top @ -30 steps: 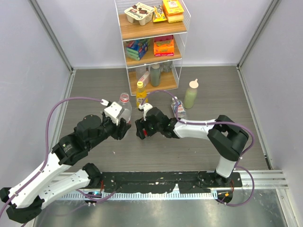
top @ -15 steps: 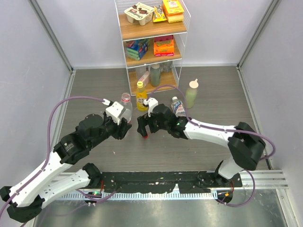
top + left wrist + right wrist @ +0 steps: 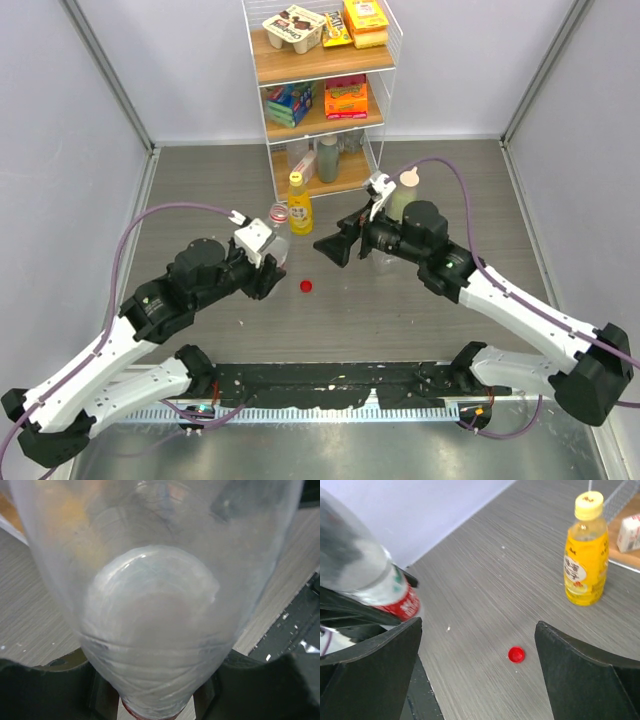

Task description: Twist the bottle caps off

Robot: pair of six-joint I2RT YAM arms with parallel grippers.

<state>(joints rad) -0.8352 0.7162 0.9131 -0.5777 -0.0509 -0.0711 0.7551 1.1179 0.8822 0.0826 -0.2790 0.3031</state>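
Keep the left gripper [image 3: 268, 265] clamped on the clear bottle [image 3: 277, 228], tilted just left of the yellow bottle [image 3: 299, 203], and stand it upright before letting go. Bring the right gripper [image 3: 338, 244], spread wide and empty, squarely over the yellow cap [image 3: 589, 504]. Since a second ago: released the red cap [image 3: 306, 286], now lying in front of the yellow bottle, and pulled the right gripper back to its right.

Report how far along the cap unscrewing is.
Done: the red cap lies loose on the table, off the red-label bottle. In hand: the left fingers grip that bottle; the right fingers are open and empty. Left: the yellow cap sits on the juice bottle; the white-capped bottle is not in clear view.
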